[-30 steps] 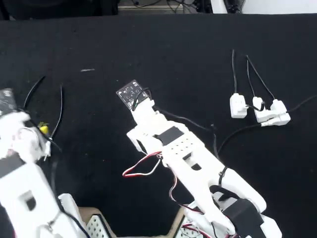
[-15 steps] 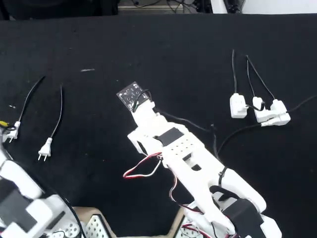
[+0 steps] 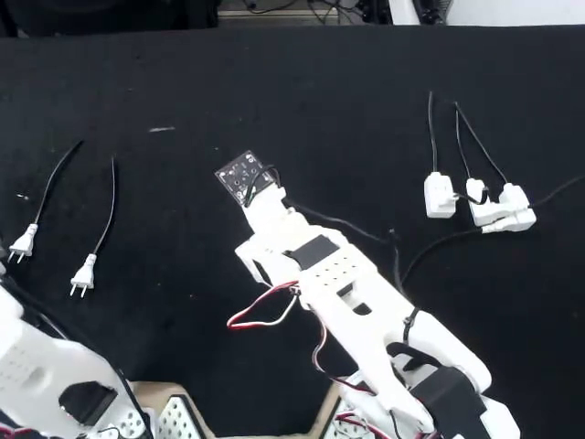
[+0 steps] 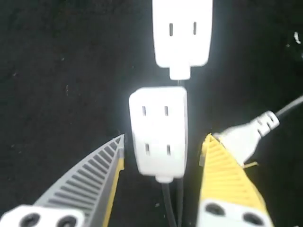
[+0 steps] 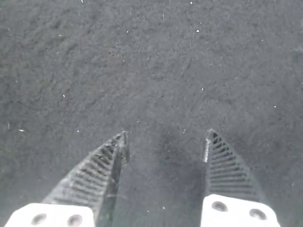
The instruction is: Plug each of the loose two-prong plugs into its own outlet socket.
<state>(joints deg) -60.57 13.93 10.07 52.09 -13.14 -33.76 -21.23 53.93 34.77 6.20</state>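
Black cloth (image 3: 302, 82), white socket (image 4: 158, 125) within wide left end effector (image 4: 164, 138), plug (image 4: 246, 135) beside, right end effector (image 5: 166, 132) wide.

At nine o'clock on the table (image 3: 302, 91), loose plugs (image 3: 83, 274) side by side; outlet sockets (image 3: 440, 195) across at three o'clock.

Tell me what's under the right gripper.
Under the right gripper, open, lies bare black table, seen between and past its fingers. The patches directly beneath the two fingers are covered by them.
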